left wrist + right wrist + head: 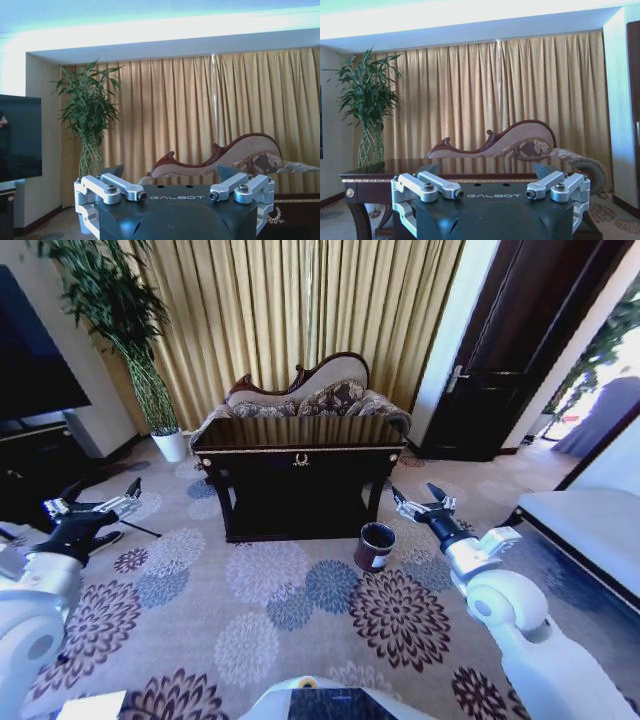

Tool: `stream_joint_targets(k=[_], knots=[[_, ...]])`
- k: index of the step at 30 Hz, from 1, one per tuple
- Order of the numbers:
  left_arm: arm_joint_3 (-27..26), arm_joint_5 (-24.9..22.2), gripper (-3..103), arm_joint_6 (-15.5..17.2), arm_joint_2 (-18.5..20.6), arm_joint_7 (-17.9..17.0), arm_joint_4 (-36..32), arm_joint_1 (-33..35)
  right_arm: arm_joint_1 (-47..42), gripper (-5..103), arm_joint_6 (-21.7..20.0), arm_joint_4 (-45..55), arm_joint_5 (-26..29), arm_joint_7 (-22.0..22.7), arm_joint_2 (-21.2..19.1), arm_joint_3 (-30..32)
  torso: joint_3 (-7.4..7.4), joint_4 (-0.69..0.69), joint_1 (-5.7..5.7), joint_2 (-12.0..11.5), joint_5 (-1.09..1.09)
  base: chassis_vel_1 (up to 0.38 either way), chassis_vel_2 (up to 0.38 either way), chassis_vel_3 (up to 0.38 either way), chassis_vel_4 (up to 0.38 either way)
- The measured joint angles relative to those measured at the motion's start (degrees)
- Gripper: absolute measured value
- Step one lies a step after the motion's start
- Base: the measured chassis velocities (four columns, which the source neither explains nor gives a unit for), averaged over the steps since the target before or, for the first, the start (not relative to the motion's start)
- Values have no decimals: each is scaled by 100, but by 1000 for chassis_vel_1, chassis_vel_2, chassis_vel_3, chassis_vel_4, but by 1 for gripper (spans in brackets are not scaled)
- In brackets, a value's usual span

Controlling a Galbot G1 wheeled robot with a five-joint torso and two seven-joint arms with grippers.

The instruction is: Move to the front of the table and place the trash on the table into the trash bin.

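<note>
Both claws, left gripper (103, 496) and right gripper (421, 502), spread and empty; better squared to table (298, 432) front edge, clear of trash bin (375, 546).

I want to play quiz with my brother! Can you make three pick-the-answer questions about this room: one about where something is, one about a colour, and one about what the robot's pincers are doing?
1. Where is the bin?
A. On the table
B. On the carpet by the table's front right leg
C. Beside the plant pot

2. What colour are the curtains?
A. Golden
B. Blue
C. White

3. How are the left pincer and right pincer?
A. Both shut on a bottle
B. One open, one shut
C. Both open and empty

Answers:
1. B: the bin stands on the floor there.
2. A: they hang golden behind the sofa.
3. C: both spread wide in the air, holding nothing.
</note>
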Motion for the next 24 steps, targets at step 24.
stream_joint_targets(k=[24], knots=[[62,-7,100,-29,-163,-17,-58,-11,130,100,189,-363,32,6,-7,-125,2,1,6,-3,-1,113,-82,-119,81]])
